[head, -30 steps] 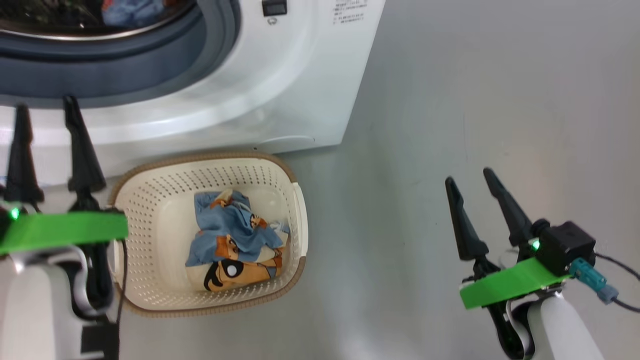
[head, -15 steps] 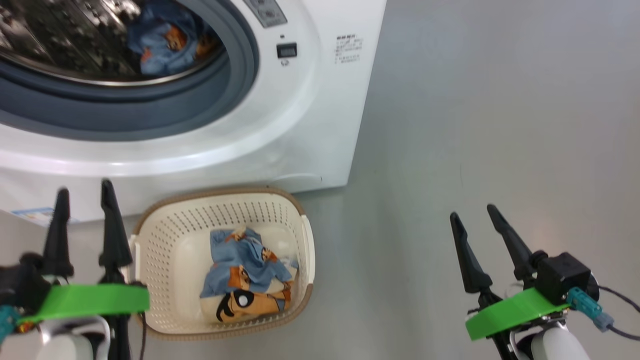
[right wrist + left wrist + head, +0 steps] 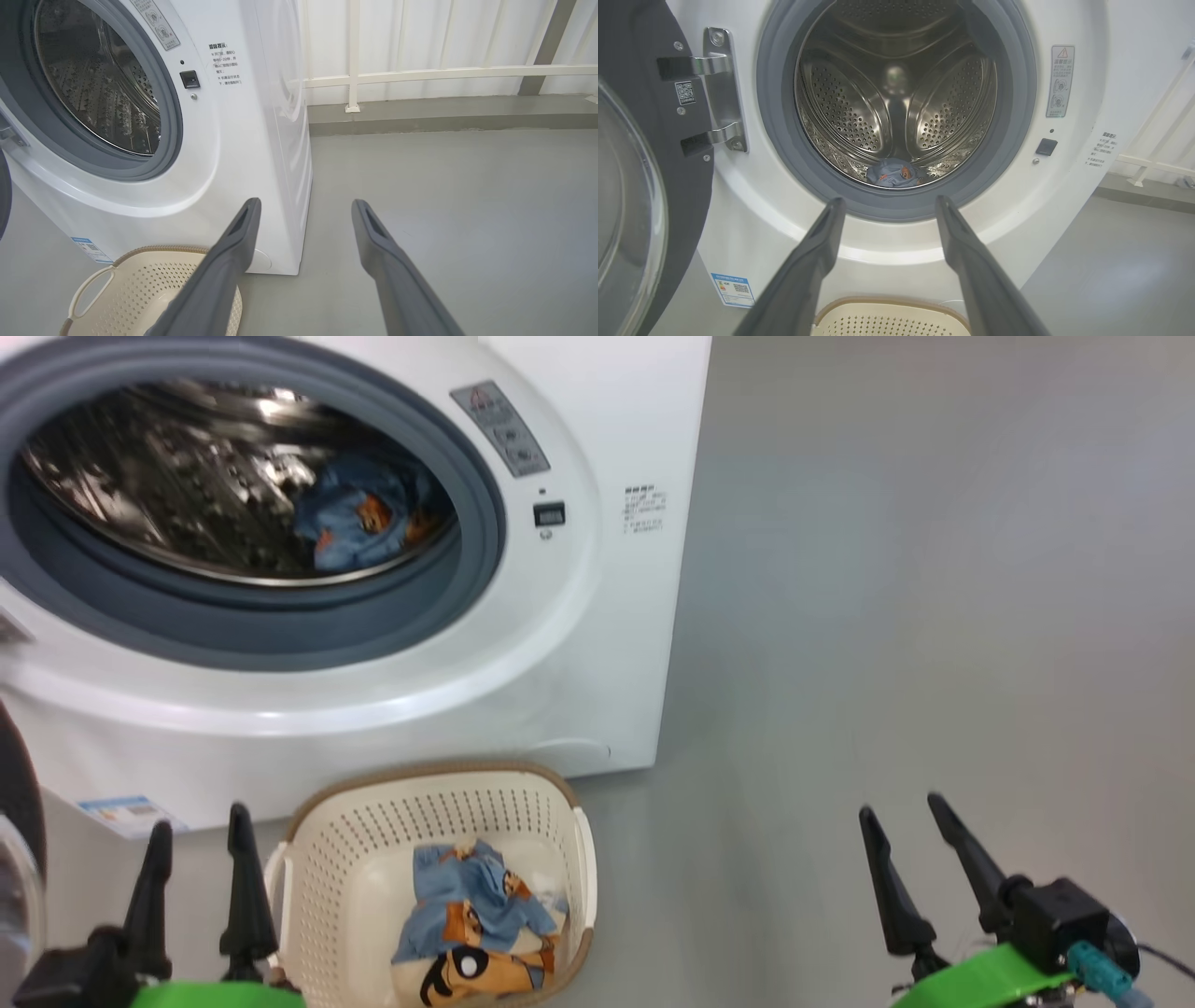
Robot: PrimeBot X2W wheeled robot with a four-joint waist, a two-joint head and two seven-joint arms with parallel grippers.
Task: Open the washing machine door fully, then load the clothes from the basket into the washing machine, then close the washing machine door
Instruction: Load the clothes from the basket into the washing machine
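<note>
Two empty grippers, wide open: my left gripper [image 3: 199,821] beside the basket [image 3: 420,775], my right gripper [image 3: 903,812] well apart. The clothes [image 3: 476,915] lie inside, before the washing machine [image 3: 597,663]; a shallow pinch, I judge, could drop them short of the drum [image 3: 187,476].

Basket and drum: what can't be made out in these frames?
Clothes in the basket: head view, lower edge cuts the pile; anything under the blue piece is hidden.
Garment in the drum: left wrist view, small, low behind the gasket lip; one piece or several, unclear.
Washing machine door: left wrist view, left edge cuts it; full swing unreadable.
Front label print: right wrist view, too small to read.
</note>
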